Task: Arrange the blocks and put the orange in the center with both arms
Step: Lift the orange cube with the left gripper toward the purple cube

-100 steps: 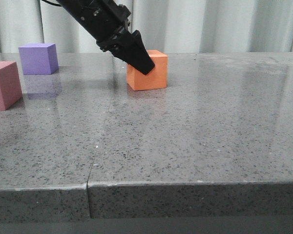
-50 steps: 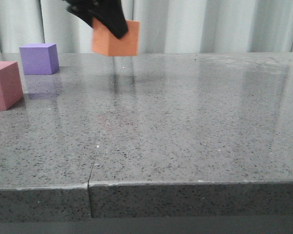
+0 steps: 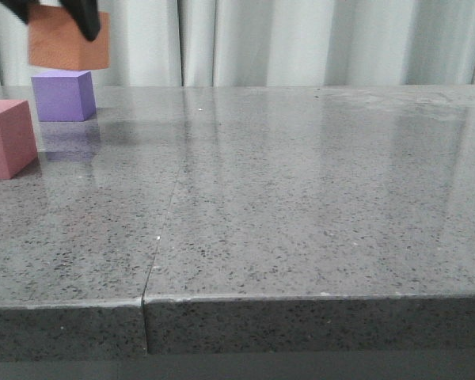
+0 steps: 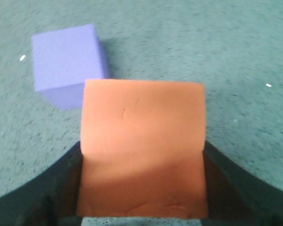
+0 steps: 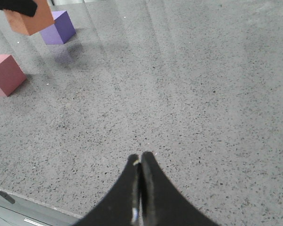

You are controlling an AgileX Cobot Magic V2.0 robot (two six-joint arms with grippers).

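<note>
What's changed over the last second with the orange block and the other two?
The left gripper, already closed on the orange cube, lifted it off the table and carried it left, so it now hangs above the purple cube. The purple and pink cube stayed put.

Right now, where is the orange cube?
In the front view the orange cube is at far left, held in the air by the left gripper, just above the purple cube and behind the pink cube.

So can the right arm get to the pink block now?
Probably yes: the right gripper is shut and empty, with bare table between it and the pink block. It's far across, though.
</note>
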